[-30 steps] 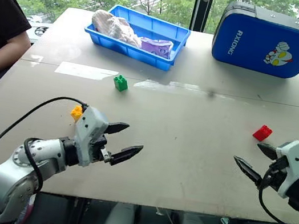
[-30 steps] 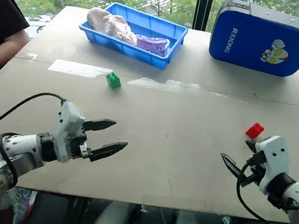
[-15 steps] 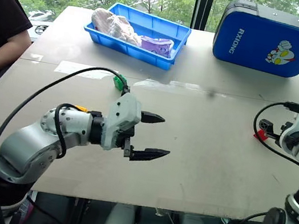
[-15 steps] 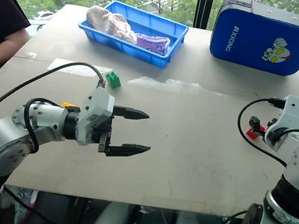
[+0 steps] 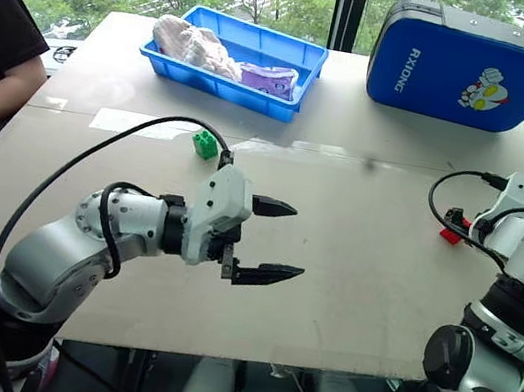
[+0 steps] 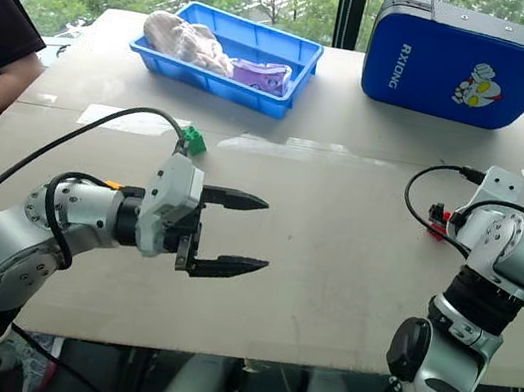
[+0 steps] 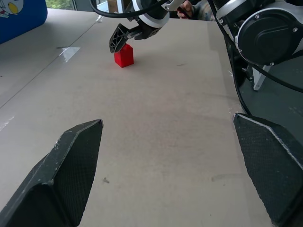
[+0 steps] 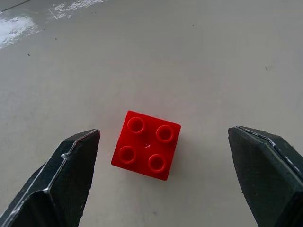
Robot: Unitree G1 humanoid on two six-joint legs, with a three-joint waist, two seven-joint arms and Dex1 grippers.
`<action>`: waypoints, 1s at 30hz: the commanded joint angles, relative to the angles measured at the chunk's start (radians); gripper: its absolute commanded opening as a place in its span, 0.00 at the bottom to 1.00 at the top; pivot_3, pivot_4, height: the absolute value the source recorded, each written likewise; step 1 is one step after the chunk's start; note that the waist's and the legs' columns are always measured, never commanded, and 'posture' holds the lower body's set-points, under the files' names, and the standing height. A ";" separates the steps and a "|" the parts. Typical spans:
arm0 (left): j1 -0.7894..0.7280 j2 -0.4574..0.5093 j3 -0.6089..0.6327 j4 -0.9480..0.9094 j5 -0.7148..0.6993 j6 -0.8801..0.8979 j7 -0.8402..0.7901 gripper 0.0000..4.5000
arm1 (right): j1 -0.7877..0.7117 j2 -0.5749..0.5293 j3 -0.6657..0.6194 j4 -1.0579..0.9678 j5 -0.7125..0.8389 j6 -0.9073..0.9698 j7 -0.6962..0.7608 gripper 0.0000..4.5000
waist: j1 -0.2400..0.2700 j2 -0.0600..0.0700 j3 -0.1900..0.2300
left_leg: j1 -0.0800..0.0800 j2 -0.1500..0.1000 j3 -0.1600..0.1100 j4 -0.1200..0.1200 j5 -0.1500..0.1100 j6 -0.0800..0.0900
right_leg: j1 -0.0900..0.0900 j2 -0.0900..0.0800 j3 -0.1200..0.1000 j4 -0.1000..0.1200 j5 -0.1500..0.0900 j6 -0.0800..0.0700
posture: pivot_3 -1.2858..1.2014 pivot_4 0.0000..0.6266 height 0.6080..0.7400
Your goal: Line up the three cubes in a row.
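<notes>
- Hanging over the small red studded plastic cube (image 8: pixel 147 145), the right gripper (image 8: pixel 165 177) points down with its two black fingers wide open, one on each side of the cube, and it holds nothing.
- The red cube sits flat on the pale grey table top (image 5: pixel 367 235), out at about 3 o'clock from the middle of the table.
- The left gripper (image 5: pixel 269 241) floats above the middle of the table, pointing toward 3 o'clock, also wide open with nothing in it.
- The small green studded plastic cube (image 5: pixel 206 144) sits at about 11 o'clock from the left gripper, close to its black cable (image 5: pixel 97 152).
- I cannot see the yellow-orange cube; I think the left arm is in front of it.
- What could go wrong: the red cube looks turned a bit between the fingers, so I think a squeeze could catch its corners and make it twist or pop out.
- The cube is also nearer one finger, so that finger could push it away first.
- The left arm's cable could drag the green cube if that arm swings.
- What changed: a second ago the right gripper was a little higher and short of the red cube; now it is over it.
- The left gripper was lower and nearer the left side, with the yellow-orange cube showing behind it; now it is up by the middle.
</notes>
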 commanded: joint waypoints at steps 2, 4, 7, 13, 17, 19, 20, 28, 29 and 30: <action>0.013 0.000 0.014 -0.050 -0.016 -0.013 0.005 1.00 | -0.035 0.008 -0.014 0.007 -0.009 0.006 0.010 0.99 | -0.003 0.000 0.000 | 0.000 0.000 0.000 0.000 0.000 0.000 | 0.000 0.000 0.000 0.000 0.000 0.000 | 0.52 0.24 1.00; 0.019 0.002 0.020 -0.051 -0.019 -0.014 0.003 1.00 | -0.036 0.007 -0.005 0.021 -0.013 0.006 0.017 0.99 | -0.003 0.000 0.000 | 0.000 0.000 0.000 0.000 0.000 0.000 | 0.000 0.000 0.000 0.000 0.000 0.000 | 0.52 0.24 1.00; 0.029 -0.010 0.036 -0.051 -0.041 -0.008 0.016 1.00 | -0.038 0.005 0.003 0.038 -0.013 0.006 0.029 0.99 | -0.003 0.001 0.000 | 0.000 0.000 0.000 0.000 0.000 0.000 | 0.000 0.001 0.000 0.001 0.000 0.000 | 0.52 0.24 1.00; 0.046 -0.007 0.041 -0.055 -0.038 -0.015 0.026 1.00 | -0.048 -0.007 0.024 0.084 -0.018 0.006 0.055 0.99 | -0.003 0.001 0.000 | 0.001 0.000 0.001 0.000 0.000 0.000 | 0.000 0.000 0.001 0.000 0.000 0.000 | 0.52 0.24 1.00; 0.064 -0.001 0.046 -0.059 -0.029 -0.022 0.030 1.00 | -0.050 -0.003 0.034 0.119 -0.028 -0.019 0.059 0.81 | -0.003 0.001 0.000 | 0.001 0.000 0.000 0.000 0.000 0.000 | 0.000 0.000 0.000 0.000 0.000 0.000 | 0.52 0.24 1.00; 0.076 0.003 0.049 -0.065 -0.021 -0.029 0.031 1.00 | -0.045 -0.001 0.038 0.129 -0.032 -0.032 0.061 0.59 | -0.003 0.001 0.000 | 0.001 0.000 0.000 0.000 0.000 0.000 | 0.000 0.000 0.000 0.000 0.000 0.000 | 0.52 0.24 1.00; 0.085 0.002 0.053 -0.069 -0.021 -0.030 0.036 1.00 | -0.043 -0.003 0.042 0.133 -0.033 -0.036 0.063 0.49 | -0.003 0.001 0.000 | 0.001 0.000 0.001 0.000 0.000 0.000 | 0.000 0.000 0.001 0.000 0.000 0.000 | 0.52 0.24 1.00; 0.158 -0.007 0.081 -0.087 -0.016 -0.048 0.070 1.00 | 0.030 -0.137 0.248 0.087 0.055 -0.101 0.248 0.30 | -0.001 0.001 0.001 | 0.001 0.001 0.000 0.000 0.000 0.000 | 0.000 0.000 0.001 0.000 0.000 0.000 | 0.52 0.24 1.00; 0.168 -0.009 0.085 -0.086 -0.014 -0.053 0.073 1.00 | 0.055 -0.166 0.291 0.066 0.081 -0.148 0.307 0.30 | -0.001 0.001 0.001 | 0.001 0.001 0.000 0.000 0.000 0.000 | 0.000 0.000 0.000 0.000 0.000 0.000 | 0.52 0.24 1.00; 0.184 -0.012 0.093 -0.085 -0.011 -0.062 0.078 1.00 | 0.087 -0.195 0.333 0.038 0.108 -0.271 0.402 0.30 | -0.002 0.001 0.001 | 0.001 0.001 0.000 -0.001 0.000 0.000 | 0.000 0.000 0.000 0.000 0.000 0.000 | 0.52 0.24 1.00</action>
